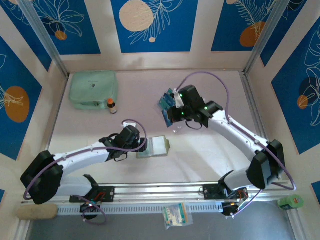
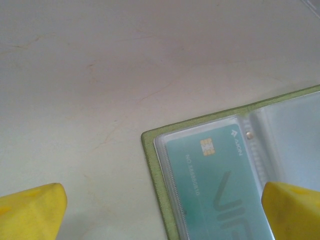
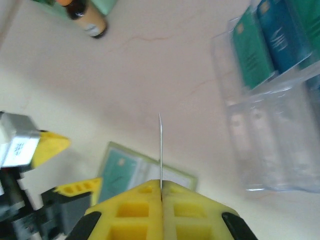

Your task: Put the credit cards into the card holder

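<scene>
The card holder (image 1: 156,146) lies open on the desk (image 1: 210,150), near the middle and towards the near edge. The left wrist view shows its olive border (image 2: 150,165) framing clear pockets, with a teal card (image 2: 220,185) bearing a gold chip already tucked inside one. The left hand (image 2: 160,214) is spread wide at this corner of the holder. One yellow fingertip (image 2: 30,210) is over bare desk and the other is over the pocket; whether that one presses down cannot be told.

The right hand (image 3: 161,192) hangs beyond the holder (image 3: 131,170), its yellow fingers pressed together on a thin card (image 3: 160,145). This card is seen edge-on and upright, so its colour cannot be told. Further out and to the right stands a clear tiered stand (image 3: 270,125), with more credit cards (image 3: 252,50), teal and blue, leaning in its upper tier. From above, the right hand (image 1: 172,117) sits just beside that stand (image 1: 167,102).

A small brown bottle (image 1: 111,105) stands next to a mint-green zip pouch (image 1: 92,90) at the far left.
</scene>
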Available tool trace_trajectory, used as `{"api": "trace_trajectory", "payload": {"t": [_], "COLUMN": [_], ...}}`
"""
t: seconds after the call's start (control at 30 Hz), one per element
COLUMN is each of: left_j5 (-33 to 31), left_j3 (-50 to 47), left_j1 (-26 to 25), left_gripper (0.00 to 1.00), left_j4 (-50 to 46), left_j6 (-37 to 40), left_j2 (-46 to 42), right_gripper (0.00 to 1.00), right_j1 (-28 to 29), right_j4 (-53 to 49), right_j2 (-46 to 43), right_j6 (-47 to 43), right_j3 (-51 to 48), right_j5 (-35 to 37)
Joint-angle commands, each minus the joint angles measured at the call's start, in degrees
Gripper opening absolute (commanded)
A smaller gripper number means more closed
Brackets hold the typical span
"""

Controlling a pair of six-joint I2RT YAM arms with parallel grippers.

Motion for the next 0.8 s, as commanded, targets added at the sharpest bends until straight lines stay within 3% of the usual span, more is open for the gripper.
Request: {"api": "trace_trajectory", "payload": {"t": [0.0, 0.2, 0.33, 0.77], "left_j5": [-1.1, -1.4, -1.2, -1.7], "left_j3": [1.7, 1.2, 0.7, -2.3], "left_j1": [0.4, 0.4, 0.4, 0.4], "left_gripper": [1.00, 1.00, 1.00, 1.00], "left_j4": [-2.3, -2.6, -2.7, -2.5], "left_j6": [1.3, 0.7, 0.5, -1.5], "left_j2": [1.4, 2.5, 3.4, 4.0], "right_gripper": [0.00, 0.00, 0.00, 0.00], "right_j1": [-0.2, 2.1, 3.9, 8.0], "right_j4": [20.3, 39.6, 47.3, 57.6], "right_j2": [-2.5, -2.8, -1.1, 5.5], "right_j6": [14.7, 25.0, 27.6, 28.8], "right_j3": [-11.0, -26.3, -31.9, -36.2], "right_j5": [-12.9, -12.2, -10.7, -7.1]}}
